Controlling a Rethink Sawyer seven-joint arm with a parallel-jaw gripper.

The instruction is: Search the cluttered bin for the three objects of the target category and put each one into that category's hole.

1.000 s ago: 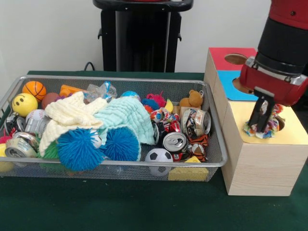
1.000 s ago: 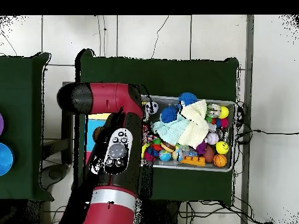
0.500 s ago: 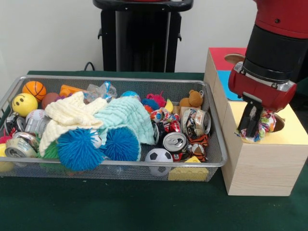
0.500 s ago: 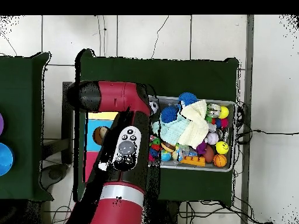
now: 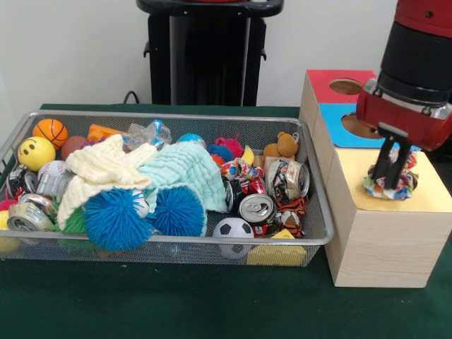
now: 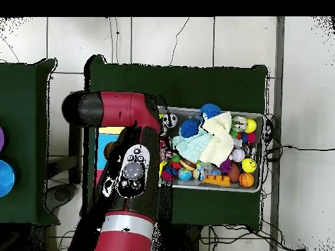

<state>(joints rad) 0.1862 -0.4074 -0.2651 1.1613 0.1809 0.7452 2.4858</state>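
My gripper [image 5: 390, 175] hangs over the yellow top [image 5: 431, 201] of the wooden sorting box [image 5: 381, 240] on the right. Its fingers stand close together, pinched on a multicoloured fabric bundle [image 5: 388, 187] that rests on the yellow surface. The bundle covers the yellow section's hole. Behind it lie the blue section's hole [image 5: 355, 127] and the red section's hole [image 5: 345, 86]. In the overhead view the red arm [image 6: 131, 176] covers the gripper and most of the box [image 6: 103, 145].
A wire bin [image 5: 169, 115] to the left holds balls, crushed cans [image 5: 256, 208], a teddy bear [image 5: 284, 145], two blue spiky balls [image 5: 113, 219] and folded cloths [image 5: 176, 169]. It also shows in the overhead view as the bin [image 6: 256, 117]. A black stand [image 5: 205, 49] rises behind it.
Half a second ago the gripper was further left and lower at the yellow section's edge. It has since swung right and slightly up, carrying the fabric bundle with it.
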